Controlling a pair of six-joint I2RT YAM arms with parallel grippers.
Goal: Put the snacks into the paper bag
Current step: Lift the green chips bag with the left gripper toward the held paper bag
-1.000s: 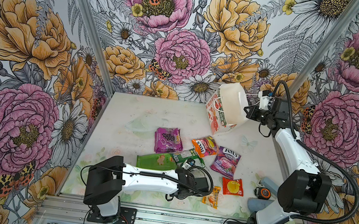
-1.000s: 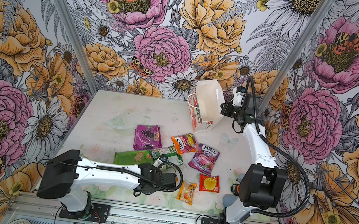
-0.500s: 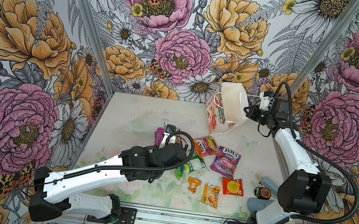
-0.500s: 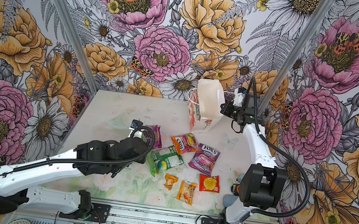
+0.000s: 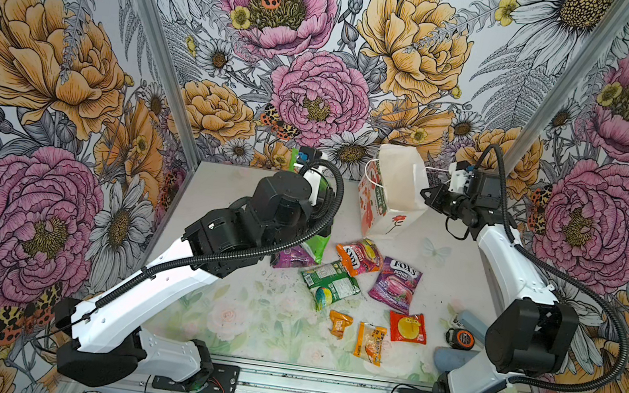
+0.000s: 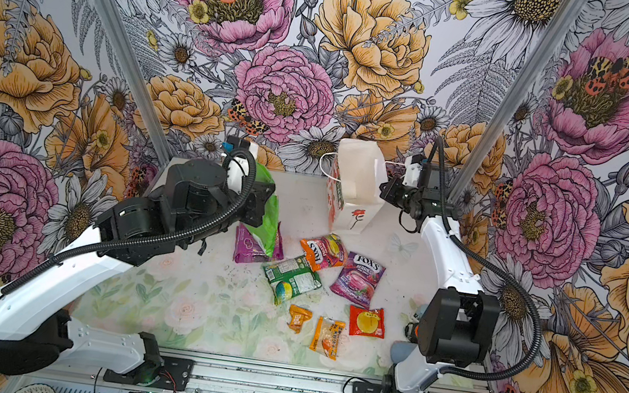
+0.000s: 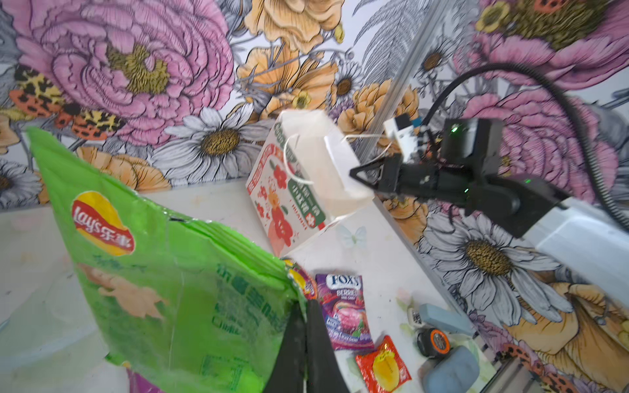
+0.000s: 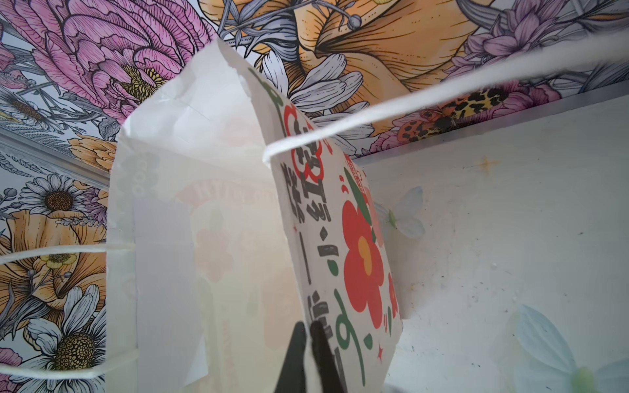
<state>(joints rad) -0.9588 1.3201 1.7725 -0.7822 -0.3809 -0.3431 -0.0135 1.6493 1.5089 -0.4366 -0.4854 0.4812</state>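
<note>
Pinching the green Lay's bag [image 7: 163,272] in closed jaws, the left gripper [image 7: 308,306] is holding it aloft, left of the far-right paper bag [image 5: 398,184], whose rim the right gripper [image 8: 308,328] is clamping tight; a FOX'S BERRIES packet [image 5: 396,282] is lying nearer.

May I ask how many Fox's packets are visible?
2: an orange packet by the bag, a purple packet right of it in both top views. Others may be hidden.
</note>
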